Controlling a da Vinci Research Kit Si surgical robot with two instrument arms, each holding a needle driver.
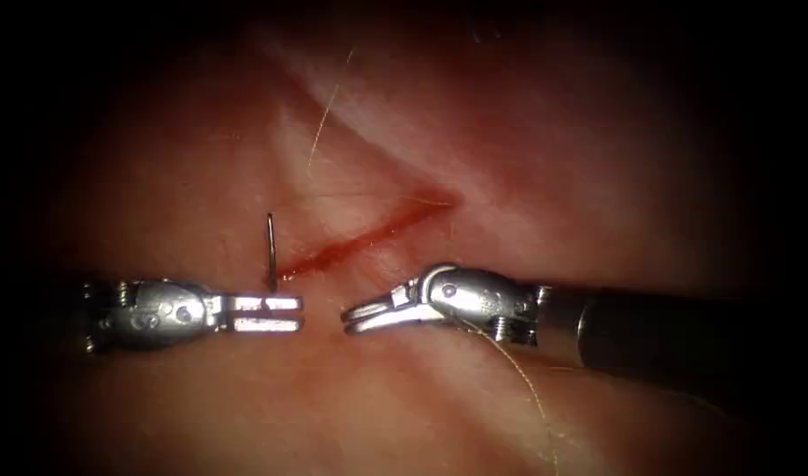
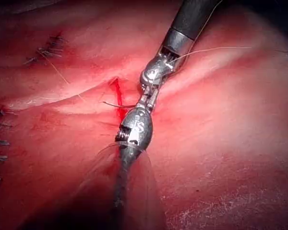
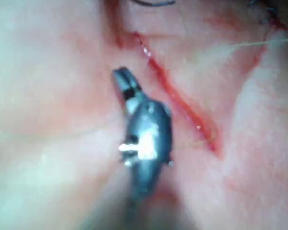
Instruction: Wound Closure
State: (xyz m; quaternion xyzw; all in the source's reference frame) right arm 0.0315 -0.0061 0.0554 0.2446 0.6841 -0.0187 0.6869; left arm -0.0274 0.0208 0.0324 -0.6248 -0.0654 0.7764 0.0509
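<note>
The cut (image 1: 368,234) runs as a red slanting line across the tissue (image 1: 527,176). My left tool (image 1: 300,314) lies just below the cut's left end, jaws shut on the needle (image 1: 270,251) near one end of its curve. The needle stands up from the jaws, seen edge-on, and looks free of the tissue. In the left wrist view the needle (image 2: 116,104) sticks out sideways from the left tool (image 2: 145,103) across the cut (image 2: 117,91). My right tool (image 1: 346,319) faces it tip to tip, a short gap away, jaws slightly open and empty. Thread (image 1: 522,375) trails from behind its wrist.
A second strand of thread (image 1: 326,110) lies on the tissue above the cut. Older dark stitches (image 2: 43,50) sit off to the side in the left wrist view. The right wrist view has the right tool (image 3: 119,74) beside the cut (image 3: 177,96), with thread (image 3: 269,43) beyond.
</note>
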